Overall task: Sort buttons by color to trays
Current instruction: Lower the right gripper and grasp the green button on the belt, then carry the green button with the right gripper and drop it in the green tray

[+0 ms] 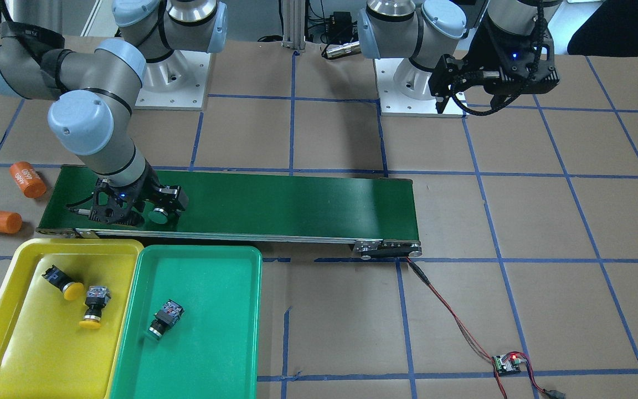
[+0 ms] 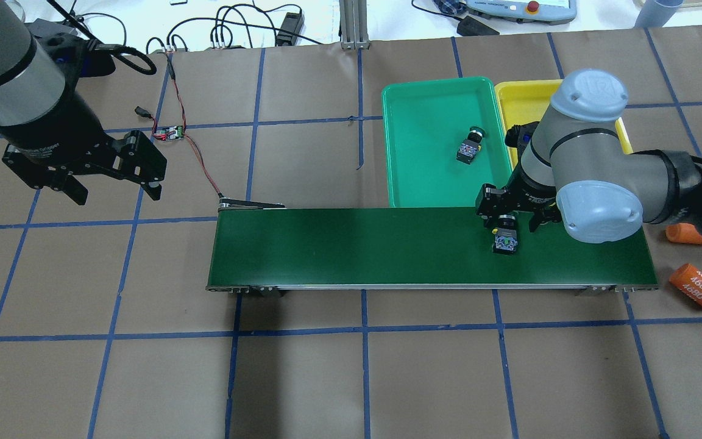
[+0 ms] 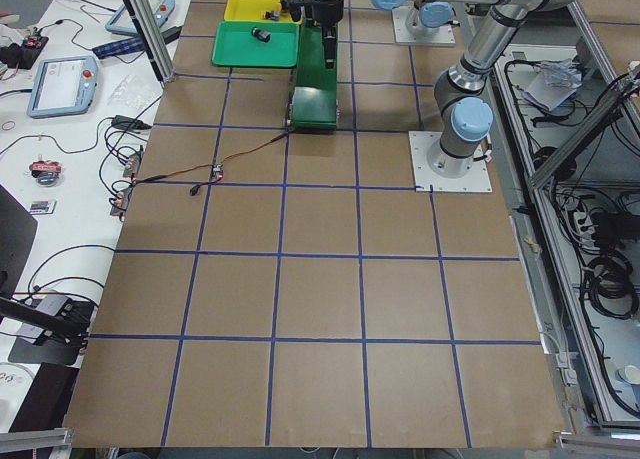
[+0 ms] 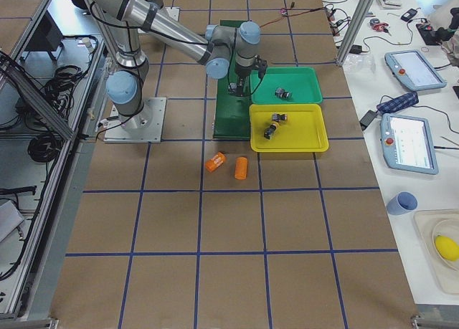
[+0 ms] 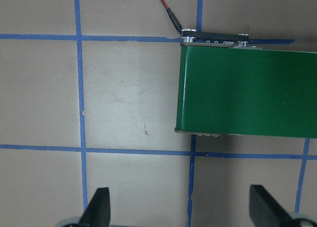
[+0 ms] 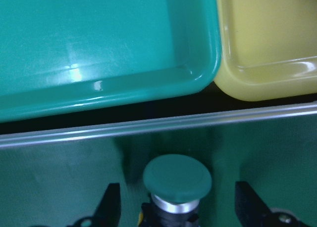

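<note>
The shallow rectangular green plastic tray (image 6: 148,86) is glossy, its smooth rim and floor throwing back white glints; the yellow plastic tray (image 6: 267,86) beside it has the same wet-looking sheen. The long dark-green conveyor belt (image 1: 297,199) is matt with a faint fine grain, edged by a brushed silver metal rail (image 6: 158,124). The green mushroom-capped button (image 6: 177,176) has a smooth, dull-satin plastic cap over a bright metal collar. The right tool (image 6: 177,204) has matt black fingers (image 6: 110,207). The counter (image 2: 302,384) is covered in flat matt brown paper, marked with blue tape lines (image 2: 364,330). The orange cylinder printed 4680 (image 2: 700,286) looks matt. The arm's joint cap (image 2: 598,204) is smooth pale-blue plastic
</note>
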Available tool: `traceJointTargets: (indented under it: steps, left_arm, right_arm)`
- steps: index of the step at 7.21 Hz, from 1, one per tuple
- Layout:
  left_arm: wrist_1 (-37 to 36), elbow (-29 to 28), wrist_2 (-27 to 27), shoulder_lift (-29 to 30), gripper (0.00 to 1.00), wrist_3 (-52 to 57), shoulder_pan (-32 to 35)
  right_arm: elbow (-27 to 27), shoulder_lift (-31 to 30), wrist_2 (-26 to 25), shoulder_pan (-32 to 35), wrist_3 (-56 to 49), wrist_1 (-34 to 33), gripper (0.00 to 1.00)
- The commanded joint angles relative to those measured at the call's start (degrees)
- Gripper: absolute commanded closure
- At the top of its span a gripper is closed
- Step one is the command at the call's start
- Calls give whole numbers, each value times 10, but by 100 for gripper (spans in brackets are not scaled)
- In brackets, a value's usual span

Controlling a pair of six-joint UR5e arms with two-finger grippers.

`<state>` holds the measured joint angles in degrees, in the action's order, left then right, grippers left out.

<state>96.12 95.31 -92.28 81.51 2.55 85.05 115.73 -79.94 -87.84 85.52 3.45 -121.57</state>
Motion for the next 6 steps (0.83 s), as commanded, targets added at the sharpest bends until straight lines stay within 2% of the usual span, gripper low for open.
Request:
traceJointTargets:
  steps: [1,3,4,5,6]
  left_arm:
    - [0,1,-1,0,0,0,0]
    - [0,0,0,0,0,0,0]
    - [0,0,0,0,0,0,0]
    - [0,1,-1,0,0,0,0]
    - [0,0,-1,0,0,0,0]
  right_arm:
    - [-17,7,-2,0,-6,-20,64]
    - [-54,19,-5,0,-9,-8,78]
    - [-59,20,-1,0,-9,-15,78]
    - [-91,33,6,1,-9,-14,78]
    - [-146,64,17,8,-6,-9,76]
